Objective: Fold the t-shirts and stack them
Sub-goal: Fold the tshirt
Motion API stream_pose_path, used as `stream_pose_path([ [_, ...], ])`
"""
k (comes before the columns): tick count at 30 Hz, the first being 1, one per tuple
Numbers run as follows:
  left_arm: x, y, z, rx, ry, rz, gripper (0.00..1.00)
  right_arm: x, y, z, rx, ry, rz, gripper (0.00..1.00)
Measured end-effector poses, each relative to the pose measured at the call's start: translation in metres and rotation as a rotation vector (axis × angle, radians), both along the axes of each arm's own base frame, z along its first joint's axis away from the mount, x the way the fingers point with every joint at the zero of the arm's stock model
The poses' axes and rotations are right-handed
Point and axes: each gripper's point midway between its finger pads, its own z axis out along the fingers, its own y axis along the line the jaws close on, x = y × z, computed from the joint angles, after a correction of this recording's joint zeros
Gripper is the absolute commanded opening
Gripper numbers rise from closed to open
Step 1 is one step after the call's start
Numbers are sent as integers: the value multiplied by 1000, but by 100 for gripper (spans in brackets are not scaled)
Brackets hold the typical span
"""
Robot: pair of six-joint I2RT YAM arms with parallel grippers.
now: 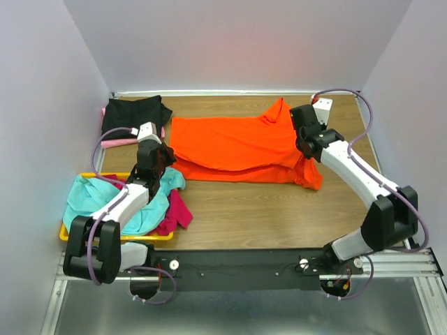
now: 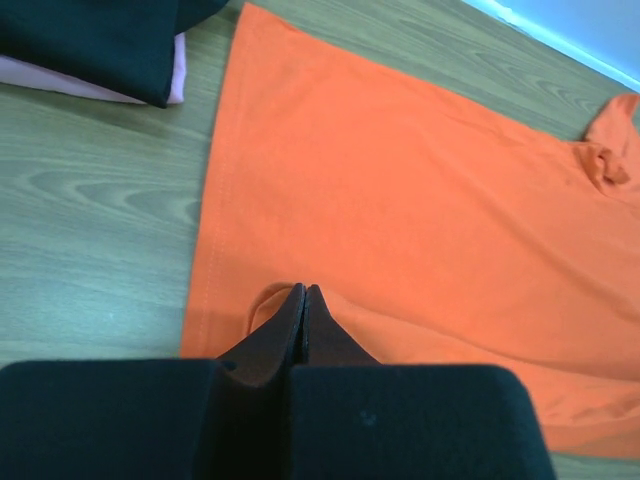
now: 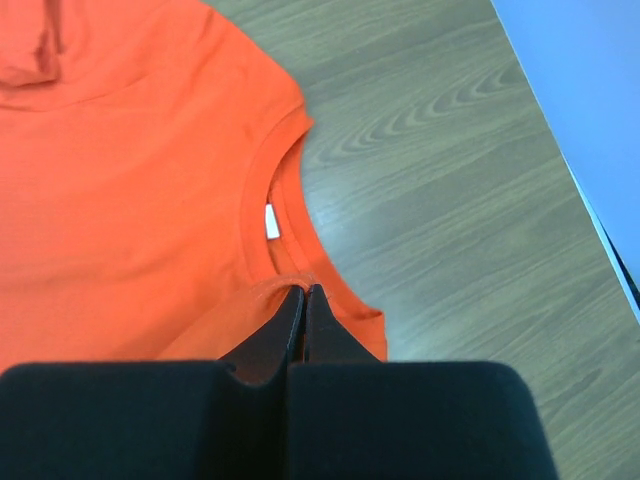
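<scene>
The orange t-shirt (image 1: 237, 143) lies spread across the middle of the wooden table, its near edge partly doubled over. My left gripper (image 1: 160, 162) is at the shirt's left hem; in the left wrist view it (image 2: 303, 291) is shut, with a small loop of orange cloth (image 2: 400, 200) pinched at its tips. My right gripper (image 1: 306, 145) is at the shirt's right end; it (image 3: 304, 290) is shut on the fabric beside the collar (image 3: 255, 215). A black t-shirt (image 1: 133, 113) lies folded on a pale pink one (image 1: 117, 142) at the back left.
A yellow tray (image 1: 68, 236) at the near left holds a crumpled teal shirt (image 1: 91, 195) and a magenta one (image 1: 180, 211). Walls close in the table on the left, back and right. Bare wood (image 1: 265, 216) shows in front of the orange shirt.
</scene>
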Motion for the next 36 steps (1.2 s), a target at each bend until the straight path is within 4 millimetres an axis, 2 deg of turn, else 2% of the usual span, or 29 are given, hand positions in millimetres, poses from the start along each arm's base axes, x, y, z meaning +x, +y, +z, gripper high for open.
stream_pose_path([
  [6, 10, 17, -24, 12, 57, 48, 0, 27, -12, -28, -28, 76, -20, 1],
  [15, 21, 40, -52, 18, 128, 104, 0, 61, -9, -67, -56, 166, -8, 1],
  [23, 42, 38, -62, 20, 158, 86, 0, 77, -9, -93, -68, 221, -5, 1],
  [24, 45, 37, -62, 21, 159, 84, 0, 78, -10, -95, -68, 224, -7, 5],
  [26, 49, 37, -62, 25, 160, 79, 7, 82, -11, -96, -64, 224, -9, 23],
  [27, 51, 36, -62, 27, 161, 76, 11, 83, -11, -96, -60, 223, -11, 52],
  [28, 54, 36, -62, 28, 160, 73, 26, 84, -11, -96, -64, 226, -5, 68],
  [29, 56, 36, -60, 34, 159, 68, 51, 85, -12, -95, -59, 222, -8, 78],
  [30, 59, 35, -57, 34, 153, 65, 60, 85, -13, -94, -61, 223, -4, 85],
  [31, 62, 35, -54, 37, 148, 63, 76, 86, -12, -93, -54, 218, -3, 93],
  [32, 65, 35, -50, 43, 139, 61, 83, 85, -12, -91, -51, 214, -2, 96],
  [34, 71, 35, -41, 43, 119, 60, 89, 83, -12, -87, -41, 203, -2, 98],
  [36, 75, 34, -34, 42, 103, 60, 91, 71, -15, -80, -24, 194, 0, 98],
])
